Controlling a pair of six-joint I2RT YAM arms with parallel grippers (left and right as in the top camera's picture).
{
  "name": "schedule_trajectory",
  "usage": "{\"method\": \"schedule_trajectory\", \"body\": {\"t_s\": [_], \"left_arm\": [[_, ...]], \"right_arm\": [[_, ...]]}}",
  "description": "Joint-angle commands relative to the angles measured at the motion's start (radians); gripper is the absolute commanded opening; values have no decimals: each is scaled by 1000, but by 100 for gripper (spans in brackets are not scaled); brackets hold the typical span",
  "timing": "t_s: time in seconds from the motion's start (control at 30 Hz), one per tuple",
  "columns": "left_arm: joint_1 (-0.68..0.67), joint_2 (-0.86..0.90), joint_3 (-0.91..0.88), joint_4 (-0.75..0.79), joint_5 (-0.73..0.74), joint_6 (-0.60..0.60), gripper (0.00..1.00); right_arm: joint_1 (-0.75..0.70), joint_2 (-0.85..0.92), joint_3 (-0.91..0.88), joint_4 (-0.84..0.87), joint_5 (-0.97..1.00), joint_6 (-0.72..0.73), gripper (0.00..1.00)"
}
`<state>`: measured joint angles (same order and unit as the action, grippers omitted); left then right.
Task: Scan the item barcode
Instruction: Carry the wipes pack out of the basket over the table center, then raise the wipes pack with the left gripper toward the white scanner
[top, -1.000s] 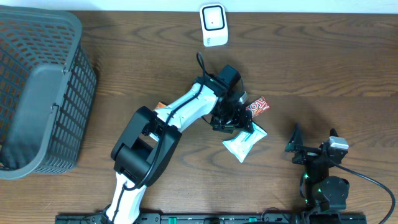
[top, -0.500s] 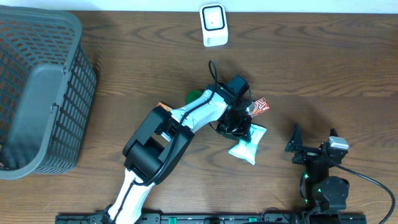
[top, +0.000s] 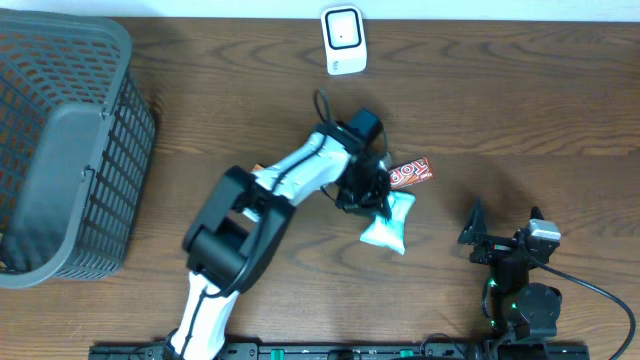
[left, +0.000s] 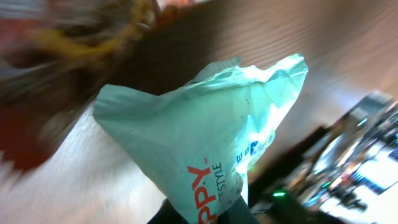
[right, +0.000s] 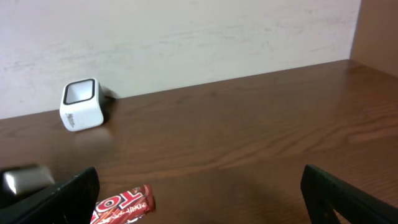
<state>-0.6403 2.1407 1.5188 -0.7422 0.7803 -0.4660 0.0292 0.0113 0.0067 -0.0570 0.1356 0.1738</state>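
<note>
A mint-green snack packet (top: 388, 222) with red lettering hangs from my left gripper (top: 375, 197), which is shut on its upper end near the table's middle. The left wrist view is filled by this packet (left: 205, 130), its lower end pinched in my left gripper (left: 208, 216); no barcode shows on this face. The white scanner (top: 343, 38) stands at the far edge, well apart from the packet, and shows as a scanner (right: 81, 104) at the left in the right wrist view. My right gripper (top: 505, 235) rests open at the front right, and this right gripper (right: 202, 199) holds nothing.
A red candy bar (top: 411, 172) lies just right of the left gripper, also a red candy bar (right: 121, 204) in the right wrist view. A grey mesh basket (top: 60, 150) fills the left side. An orange item (top: 258, 170) peeks from behind the left arm.
My left gripper has shut on the mint-green packet and drawn it slightly left and toward the far edge. The right arm has not moved.
</note>
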Motion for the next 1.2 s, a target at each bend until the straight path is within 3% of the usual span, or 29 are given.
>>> {"method": "schedule_trajectory", "body": {"t_s": [0.0, 0.17, 0.27, 0.47, 0.6, 0.7, 0.97, 1.17], "left_arm": [[56, -143, 19, 1, 118, -296, 8], [122, -201, 19, 6, 367, -629, 7], [148, -219, 19, 7, 461, -744, 8], [176, -222, 19, -64, 469, -1067, 7], [210, -222, 19, -63, 470, -1201, 7], [251, -222, 19, -64, 470, -1249, 7], [327, -222, 19, -64, 575, -1229, 7], [328, -222, 19, -61, 574, -1221, 7]], "right_arm": [[-5, -5, -1, -3, 13, -11, 99], [-5, -4, -1, -3, 13, -11, 99], [-5, -4, -1, -3, 13, -11, 99], [-5, -4, -1, -3, 13, -11, 99], [-5, -4, -1, -3, 13, -11, 99], [-5, -4, -1, -3, 13, -11, 99], [-5, -5, -1, -3, 13, -11, 99], [-5, -5, -1, -3, 13, -11, 99]]}}
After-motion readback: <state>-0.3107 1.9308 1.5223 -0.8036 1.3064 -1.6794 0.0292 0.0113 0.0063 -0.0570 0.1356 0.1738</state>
